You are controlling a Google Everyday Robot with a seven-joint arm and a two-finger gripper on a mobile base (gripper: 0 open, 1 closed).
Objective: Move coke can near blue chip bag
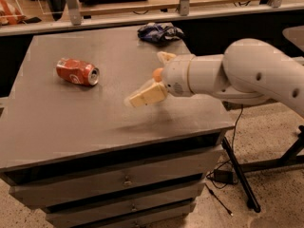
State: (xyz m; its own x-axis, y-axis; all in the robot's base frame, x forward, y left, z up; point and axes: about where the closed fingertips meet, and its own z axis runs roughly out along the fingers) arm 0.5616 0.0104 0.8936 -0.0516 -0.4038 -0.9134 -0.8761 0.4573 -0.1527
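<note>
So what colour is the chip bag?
Chip bag: dark blue, white markings, in the camera view; the gripper hovers over mid-table.

Grey drawer cabinet (118,179) on speckled floor (270,127).

My fingers (147,95) hover spread over the worktop (71,122), right of the coke can (77,72); the blue chip bag (159,33) lies at the far edge.
</note>
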